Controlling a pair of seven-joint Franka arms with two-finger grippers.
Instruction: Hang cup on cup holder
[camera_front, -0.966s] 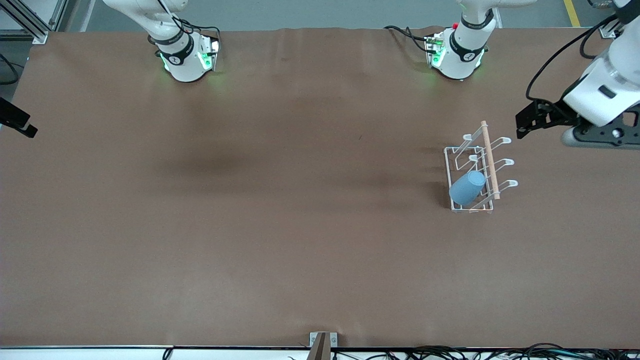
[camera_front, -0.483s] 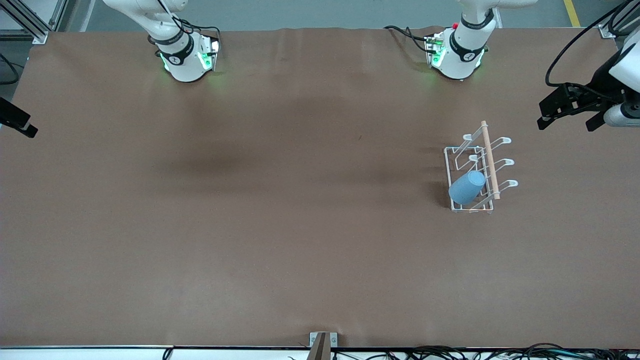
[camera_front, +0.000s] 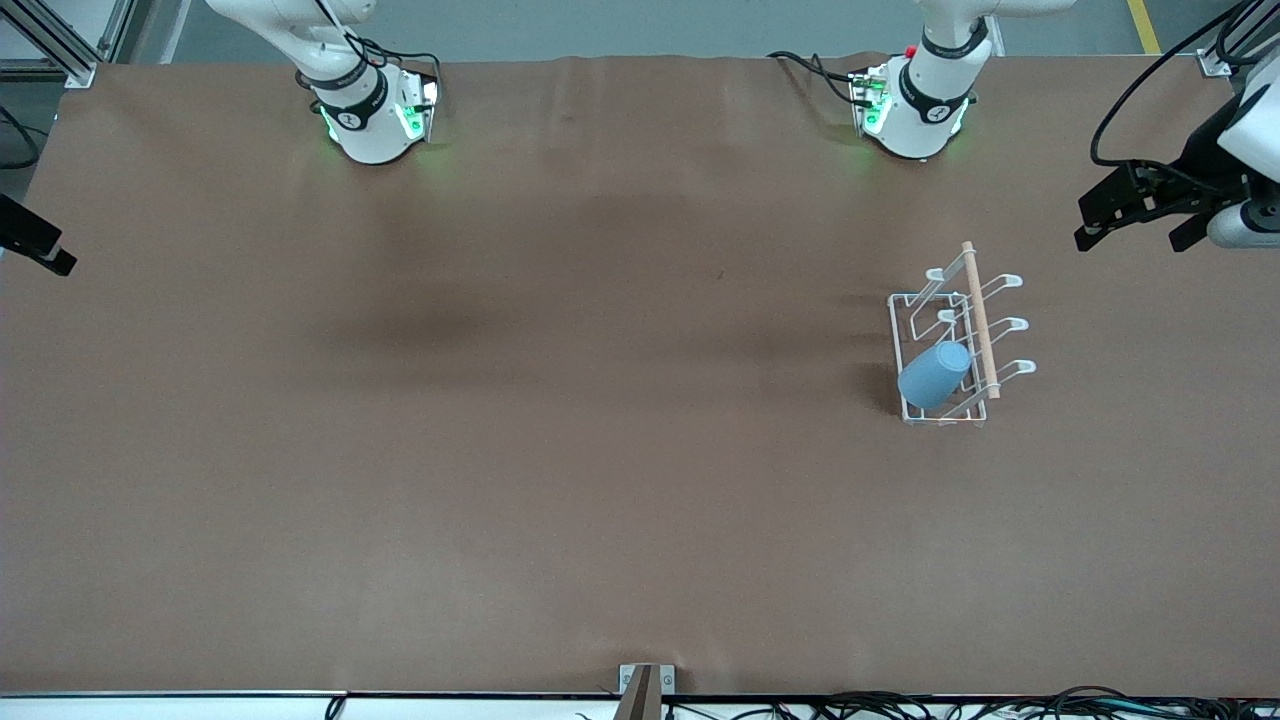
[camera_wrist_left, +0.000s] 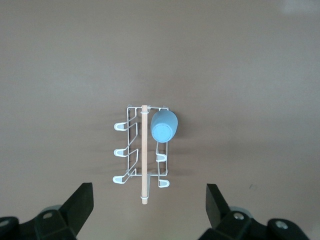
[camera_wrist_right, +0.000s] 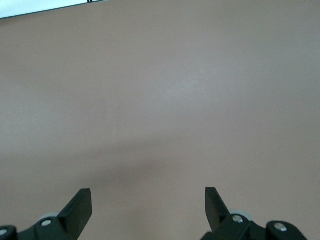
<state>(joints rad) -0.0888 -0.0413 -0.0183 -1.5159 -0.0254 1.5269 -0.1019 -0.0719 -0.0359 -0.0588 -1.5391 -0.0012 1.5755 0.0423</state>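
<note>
At the far left edge of the front view, the right gripper (camera_front: 35, 245) waits over bare brown counter (camera_front: 500, 400), jaws spread wide and empty. Right of centre, the small light-blue tapered cup (camera_front: 934, 375) hangs mouth-down on a prong of the white wire cup holder with a wooden rod (camera_front: 978, 320). At the upper right edge, the left gripper (camera_front: 1140, 215) hovers well apart from the cup, jaws open, holding nothing.

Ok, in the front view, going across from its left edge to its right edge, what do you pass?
Right gripper at the edge → right arm's base → left arm's base → cup hung on the cup holder → left gripper, open.
</note>
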